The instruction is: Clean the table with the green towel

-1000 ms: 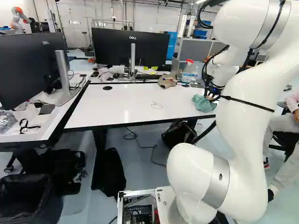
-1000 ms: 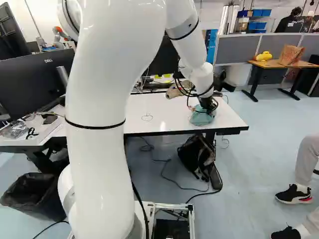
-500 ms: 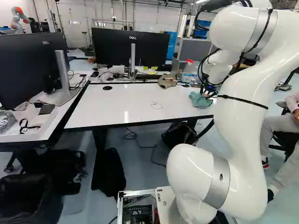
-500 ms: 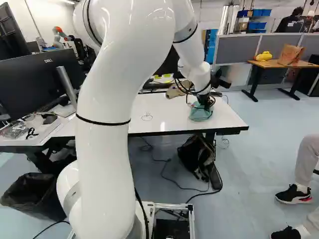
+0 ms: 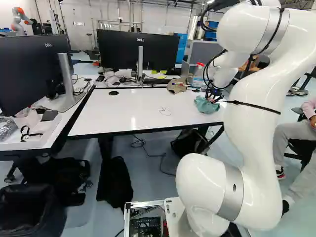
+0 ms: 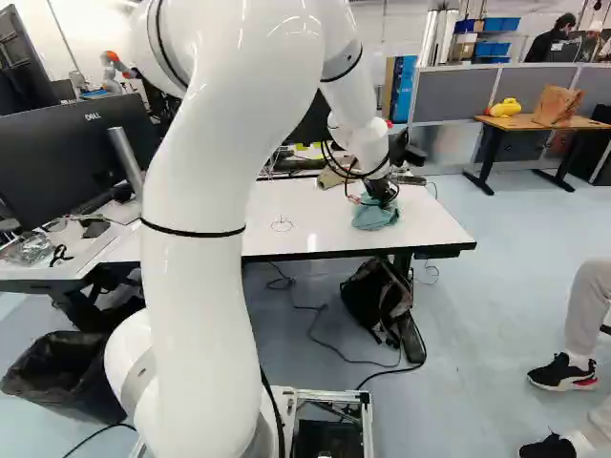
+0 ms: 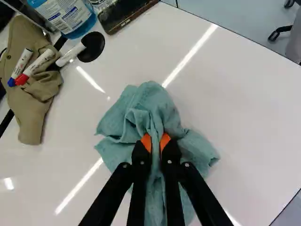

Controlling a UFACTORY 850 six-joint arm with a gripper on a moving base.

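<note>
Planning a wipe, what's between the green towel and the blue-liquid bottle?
The wrist view shows a black disc, overlapped by a white marker, near the bottle, then bare tabletop to the towel.

From behind, 2 views share the table (image 5: 111, 116); 1 looks down close.

Bright light being cast; long glare streaks being reflected by the bench (image 7: 254, 94), small highlights by the arm (image 6: 196, 305).
</note>
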